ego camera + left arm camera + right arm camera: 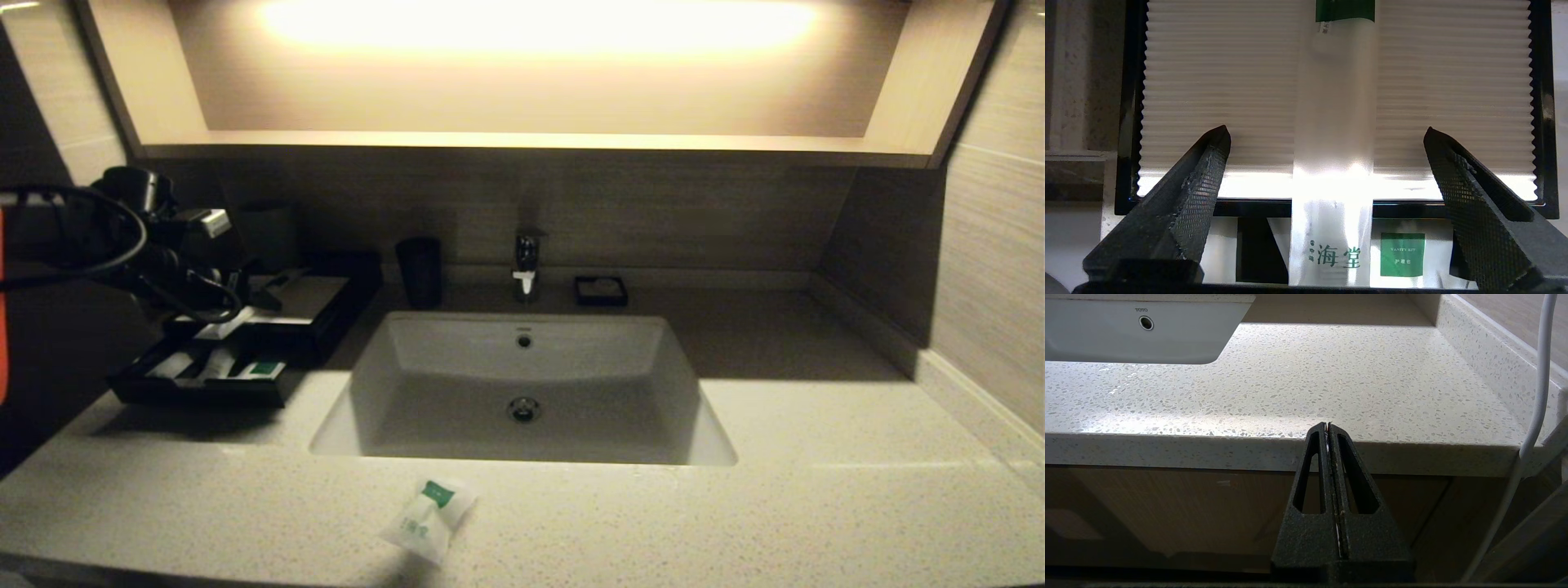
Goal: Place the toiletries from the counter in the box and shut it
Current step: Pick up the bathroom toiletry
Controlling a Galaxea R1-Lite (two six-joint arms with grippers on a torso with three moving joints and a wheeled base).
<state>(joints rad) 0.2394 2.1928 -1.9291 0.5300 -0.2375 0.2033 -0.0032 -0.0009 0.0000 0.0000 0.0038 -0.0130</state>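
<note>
left gripper point(1327, 134) hangs over the box point(326, 306) at the far left of the counter point(816, 506), fingers point(1204, 179) spread wide apart, nothing between them. right under it a long slim packet point(1333, 163) lies across the box's pale ribbed top panel point(1216, 90), one end sticking out over the pulled-out front tray point(139, 384). in the tray there's a flat packet with a green vanity kit label point(1402, 254), plus a couple more white packets i can't tell apart. behind the box a dark cup point(420, 271), then faucet point(526, 265), small black soap dish point(601, 291). sink point(457, 425) in the middle. squarish pouch point(428, 519) with green label sits on the counter's front edge, just in front of the sink, well apart from the box. right gripper point(1329, 428) parked low off the front edge of the counter, fingers pressed together, holding nothing.
</note>
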